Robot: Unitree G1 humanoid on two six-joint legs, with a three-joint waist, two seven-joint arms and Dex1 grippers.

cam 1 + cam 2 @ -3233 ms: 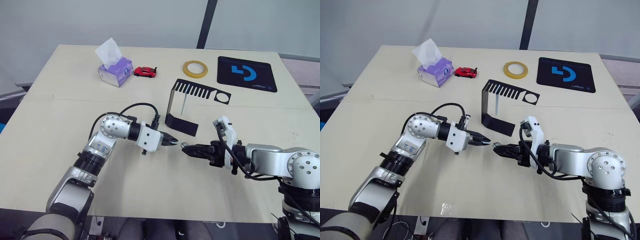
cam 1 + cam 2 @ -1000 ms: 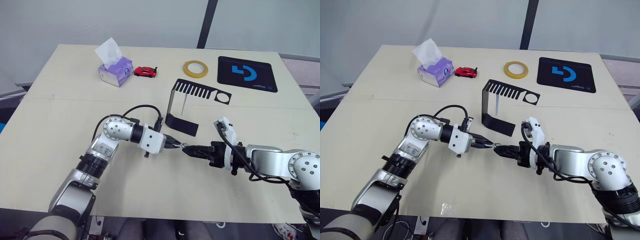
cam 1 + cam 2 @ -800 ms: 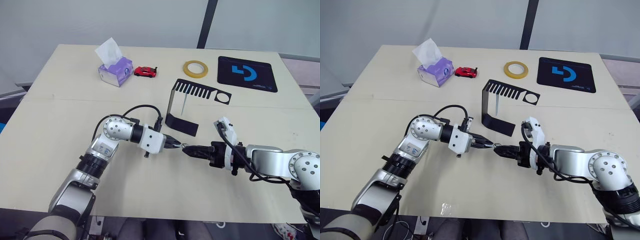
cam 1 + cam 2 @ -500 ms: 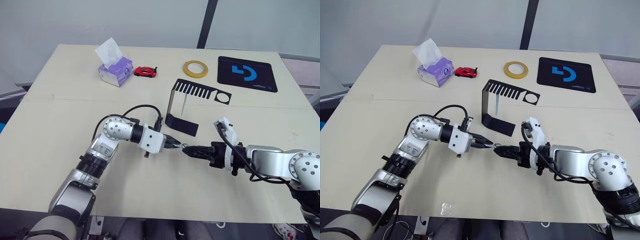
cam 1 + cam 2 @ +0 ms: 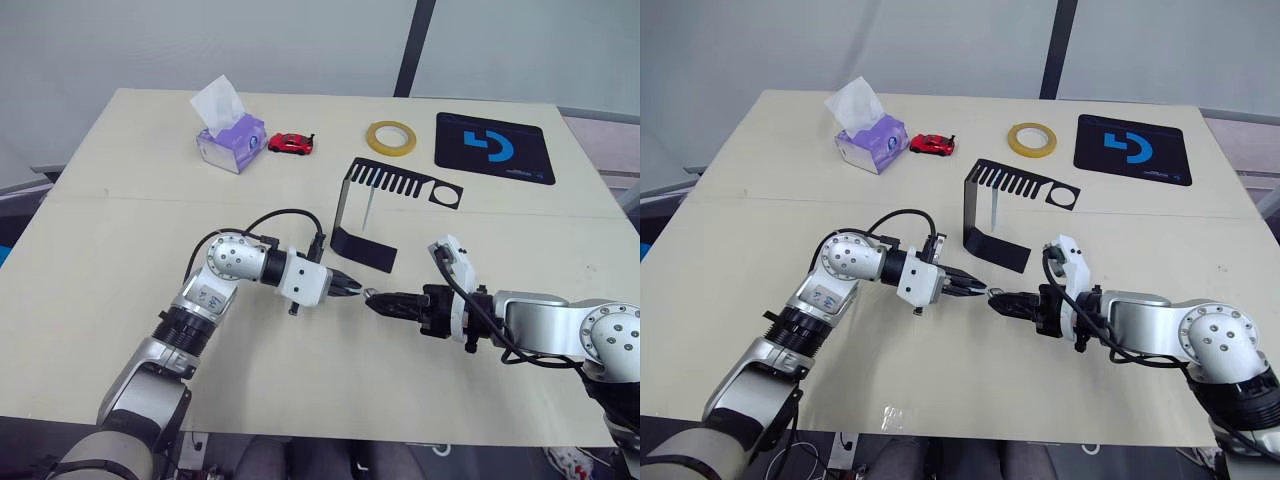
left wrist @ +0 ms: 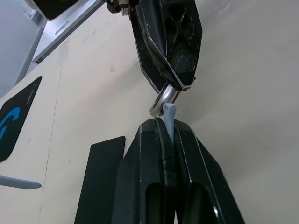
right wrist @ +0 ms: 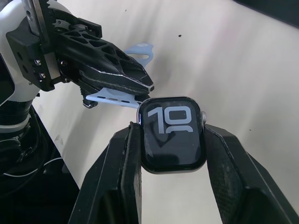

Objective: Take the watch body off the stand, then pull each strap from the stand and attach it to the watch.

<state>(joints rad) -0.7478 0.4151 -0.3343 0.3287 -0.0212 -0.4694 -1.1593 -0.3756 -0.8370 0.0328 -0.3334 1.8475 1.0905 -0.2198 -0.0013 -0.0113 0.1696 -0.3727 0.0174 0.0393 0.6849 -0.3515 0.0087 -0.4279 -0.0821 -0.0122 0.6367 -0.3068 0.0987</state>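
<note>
My right gripper (image 5: pixel 372 299) is shut on the watch body (image 7: pixel 172 135), a grey-rimmed case with white digits on its dark screen, held low over the table's middle. Facing it tip to tip, my left gripper (image 5: pixel 352 289) is shut on a pale grey-blue strap (image 7: pixel 112 97). The strap's end (image 6: pixel 169 112) meets the edge of the watch body (image 6: pixel 162 99). The black stand (image 5: pixel 362 248) stands just behind both grippers. Another pale strap (image 5: pixel 369 208) hangs from its comb-slotted arm.
Along the table's far side are a purple tissue box (image 5: pixel 231 140), a red toy car (image 5: pixel 291 143), a yellow tape roll (image 5: pixel 390 137) and a black mat with a blue logo (image 5: pixel 492 147). Bare tabletop lies in front of both grippers.
Since 3.2 s ago my left gripper has moved right with the strap, closing the gap to the watch body. Over the last second both grippers have stayed almost still.
</note>
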